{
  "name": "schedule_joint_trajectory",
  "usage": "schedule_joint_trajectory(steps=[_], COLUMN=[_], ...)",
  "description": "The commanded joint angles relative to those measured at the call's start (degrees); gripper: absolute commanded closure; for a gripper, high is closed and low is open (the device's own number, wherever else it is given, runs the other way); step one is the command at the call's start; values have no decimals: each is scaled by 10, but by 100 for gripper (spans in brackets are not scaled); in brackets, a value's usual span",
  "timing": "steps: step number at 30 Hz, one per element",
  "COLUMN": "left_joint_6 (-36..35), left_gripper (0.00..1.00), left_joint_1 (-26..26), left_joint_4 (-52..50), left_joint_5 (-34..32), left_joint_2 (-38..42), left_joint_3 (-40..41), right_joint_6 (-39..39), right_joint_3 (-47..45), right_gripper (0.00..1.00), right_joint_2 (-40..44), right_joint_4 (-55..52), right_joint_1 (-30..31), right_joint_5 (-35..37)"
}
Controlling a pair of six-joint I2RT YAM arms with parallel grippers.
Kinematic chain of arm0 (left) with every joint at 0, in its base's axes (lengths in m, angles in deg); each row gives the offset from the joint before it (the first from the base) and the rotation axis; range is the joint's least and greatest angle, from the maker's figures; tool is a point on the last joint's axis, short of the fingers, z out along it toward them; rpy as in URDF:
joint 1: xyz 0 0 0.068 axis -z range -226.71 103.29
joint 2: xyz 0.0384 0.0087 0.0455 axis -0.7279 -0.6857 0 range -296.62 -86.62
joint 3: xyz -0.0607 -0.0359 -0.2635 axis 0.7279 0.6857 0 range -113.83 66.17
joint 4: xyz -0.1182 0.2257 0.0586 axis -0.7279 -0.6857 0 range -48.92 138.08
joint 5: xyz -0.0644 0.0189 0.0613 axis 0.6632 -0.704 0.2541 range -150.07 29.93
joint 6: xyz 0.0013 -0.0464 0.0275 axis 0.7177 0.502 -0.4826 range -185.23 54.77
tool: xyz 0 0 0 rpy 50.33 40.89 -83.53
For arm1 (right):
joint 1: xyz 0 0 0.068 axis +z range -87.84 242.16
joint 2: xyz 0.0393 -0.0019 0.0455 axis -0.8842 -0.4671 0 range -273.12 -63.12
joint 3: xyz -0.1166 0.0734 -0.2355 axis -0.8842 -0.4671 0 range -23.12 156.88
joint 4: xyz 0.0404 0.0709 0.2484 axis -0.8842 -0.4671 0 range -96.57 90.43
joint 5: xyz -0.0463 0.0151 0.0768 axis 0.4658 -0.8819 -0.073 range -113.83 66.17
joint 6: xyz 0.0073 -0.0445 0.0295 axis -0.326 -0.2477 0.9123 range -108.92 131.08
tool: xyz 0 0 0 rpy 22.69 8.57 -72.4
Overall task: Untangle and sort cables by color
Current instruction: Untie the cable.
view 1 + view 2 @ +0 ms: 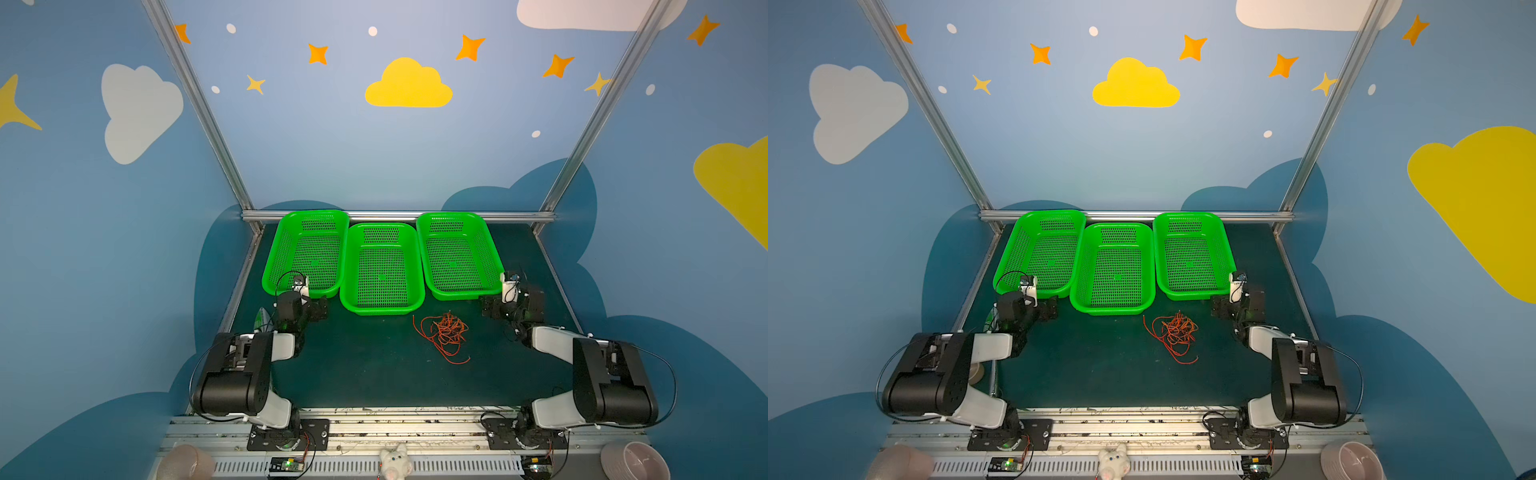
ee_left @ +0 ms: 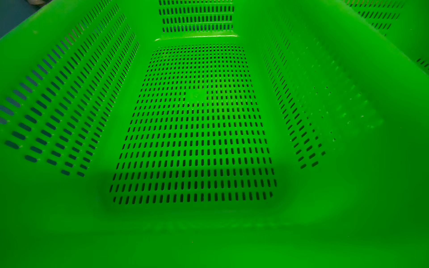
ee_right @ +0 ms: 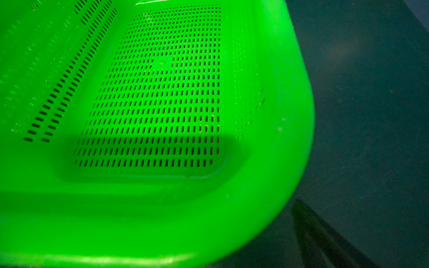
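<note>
In both top views, find the red and orange cables [image 1: 444,334] [image 1: 1177,334] tangled on the table [image 1: 353,365], at 5 o'clock from the middle basket [image 1: 380,311]. The left gripper [image 1: 302,286] sits at the 6 o'clock rim of the left basket [image 1: 271,266], and the right gripper [image 1: 510,286] at the 5 o'clock corner of the right basket [image 1: 491,245]. Both have their fingers apart and hold nothing. In the left wrist view, you see the left basket [image 2: 69,208] and its perforated floor. In the right wrist view, you see a right basket [image 3: 267,185] corner beside the table [image 3: 371,116]

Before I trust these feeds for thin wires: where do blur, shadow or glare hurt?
In both top views the cables are small, soft, only red and orange showing on the dark mat; left wrist view: the left basket fills the frame, near rim blurred, floor shadowed; right wrist view: the right basket has a blurred rim, shadowed floor, pale glare.
</note>
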Motion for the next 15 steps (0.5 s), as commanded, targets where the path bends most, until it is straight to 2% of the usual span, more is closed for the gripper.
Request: schedule_joint_trajectory(steps=[1,15], left_joint_6=[-4,-3], left_gripper=[0,0], left_joint_1=[1,1], left_joint_4=[34,32], left_joint_5=[7,7], left_joint_2=[-1,-1], left_joint_3=[-16,-16], right_joint_6=[7,12], right_joint_3=[11,14], right_gripper=[4,4], right_joint_2=[3,0], right_joint_4=[26,24], right_joint_1=[0,-9], right_joint_5=[1,-13])
